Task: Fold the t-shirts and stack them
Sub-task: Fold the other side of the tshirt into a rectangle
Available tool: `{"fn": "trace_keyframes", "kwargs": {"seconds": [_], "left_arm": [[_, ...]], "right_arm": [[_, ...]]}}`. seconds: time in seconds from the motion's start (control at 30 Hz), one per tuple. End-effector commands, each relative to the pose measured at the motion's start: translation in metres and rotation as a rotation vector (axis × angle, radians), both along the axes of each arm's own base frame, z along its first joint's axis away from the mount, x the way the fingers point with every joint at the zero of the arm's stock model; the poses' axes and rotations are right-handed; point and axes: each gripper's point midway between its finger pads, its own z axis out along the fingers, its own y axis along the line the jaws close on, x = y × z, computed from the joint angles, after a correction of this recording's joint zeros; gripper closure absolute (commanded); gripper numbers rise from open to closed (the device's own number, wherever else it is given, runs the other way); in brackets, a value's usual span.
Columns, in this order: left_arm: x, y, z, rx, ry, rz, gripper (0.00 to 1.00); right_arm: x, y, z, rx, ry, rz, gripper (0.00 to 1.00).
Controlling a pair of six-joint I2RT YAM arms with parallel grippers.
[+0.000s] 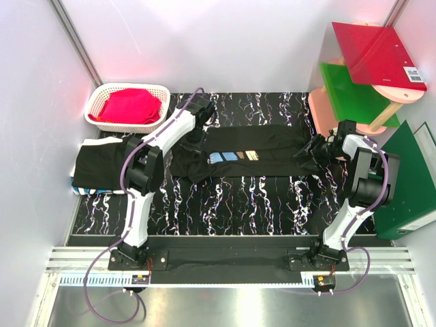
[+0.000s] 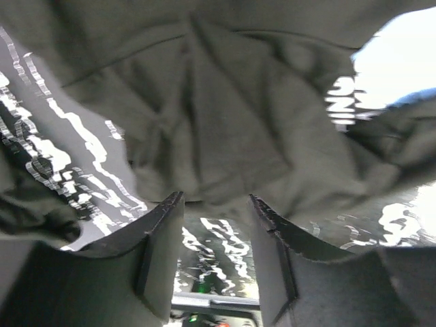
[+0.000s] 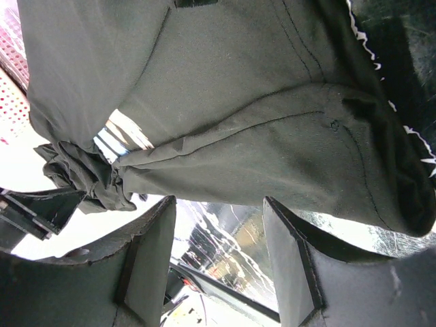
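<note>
A black t-shirt (image 1: 262,155) with blue, orange and pale strokes lies partly folded as a long band across the middle of the table. My left gripper (image 1: 193,141) is at its left end. In the left wrist view the jaws (image 2: 215,197) stand apart, the rumpled shirt (image 2: 231,116) just past the tips and only the table and the front rail showing between them. My right gripper (image 1: 315,150) is at the shirt's right end. Its jaws (image 3: 218,201) are open too, with the shirt's edge (image 3: 259,150) lying across the tips. Folded black t-shirts (image 1: 99,163) sit stacked at the far left.
A white basket (image 1: 158,92) holding red cloth stands at the back left. Red (image 1: 378,54), green (image 1: 354,95) and pink boards on a wooden stand fill the back right corner. A dark green binder (image 1: 409,184) lies at the right edge. White walls close in on both sides.
</note>
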Motion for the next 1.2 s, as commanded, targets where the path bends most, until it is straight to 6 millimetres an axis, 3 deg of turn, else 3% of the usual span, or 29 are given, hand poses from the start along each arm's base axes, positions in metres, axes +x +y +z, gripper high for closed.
{"fn": "trace_keyframes", "kwargs": {"seconds": [0.0,0.2,0.8,0.97,1.17], "left_arm": [[0.011,0.017,0.005,0.097,-0.027,-0.016,0.49],[0.014,0.009,0.016,0.047,-0.053,-0.018,0.46],[0.001,-0.025,0.021,-0.02,-0.044,-0.108,0.45],[-0.004,-0.026,0.009,0.006,-0.015,-0.124,0.46],[0.009,-0.026,-0.001,0.044,-0.026,-0.125,0.68]], "right_arm": [[-0.001,0.001,0.003,0.014,-0.006,0.016,0.38],[-0.002,0.001,0.001,0.015,-0.001,0.016,0.38],[-0.005,0.003,-0.006,0.029,0.021,0.018,0.38],[-0.004,0.004,-0.007,0.033,0.023,0.019,0.37],[-0.003,0.004,-0.005,0.034,0.018,0.02,0.37]]}}
